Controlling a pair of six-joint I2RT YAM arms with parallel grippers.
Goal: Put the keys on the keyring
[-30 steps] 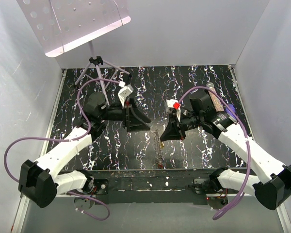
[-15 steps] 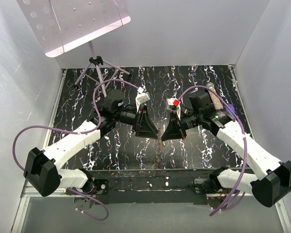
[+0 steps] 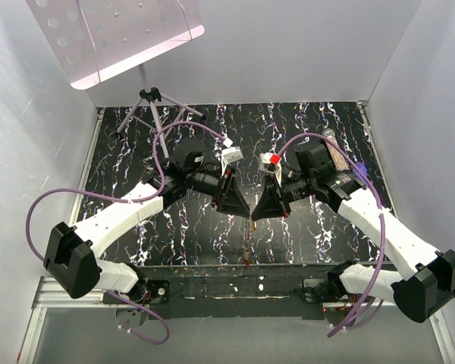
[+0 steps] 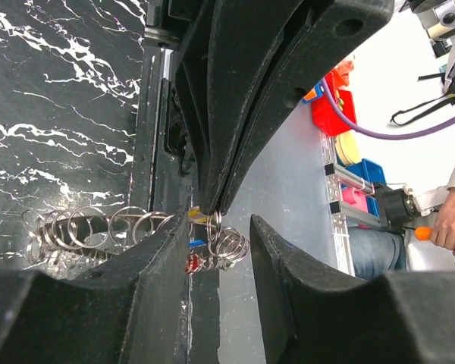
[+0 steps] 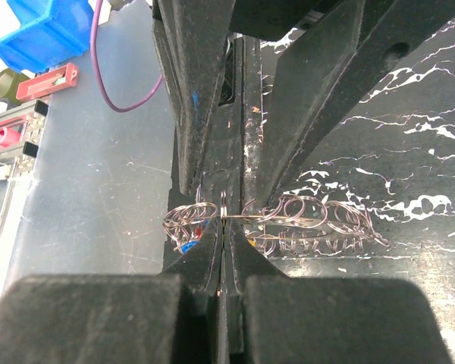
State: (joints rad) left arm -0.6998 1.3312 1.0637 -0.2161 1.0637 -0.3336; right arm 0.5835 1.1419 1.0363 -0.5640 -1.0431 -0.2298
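Where the two arms meet nose to nose over the marbled table [image 3: 303, 243], the right gripper [image 5: 224, 231] has its fingers pressed together on one wire keyring [image 5: 223, 206], held edge-on. The left gripper [image 4: 220, 224] faces it with fingers narrowly apart, one on either side of that pinch, gripping nothing that I can see. A chain of linked rings [image 5: 303, 216] trails off to one side of the right fingertips. The tiny keys [image 4: 190, 263], red and blue heads showing, sit in the small cluster on the other side.
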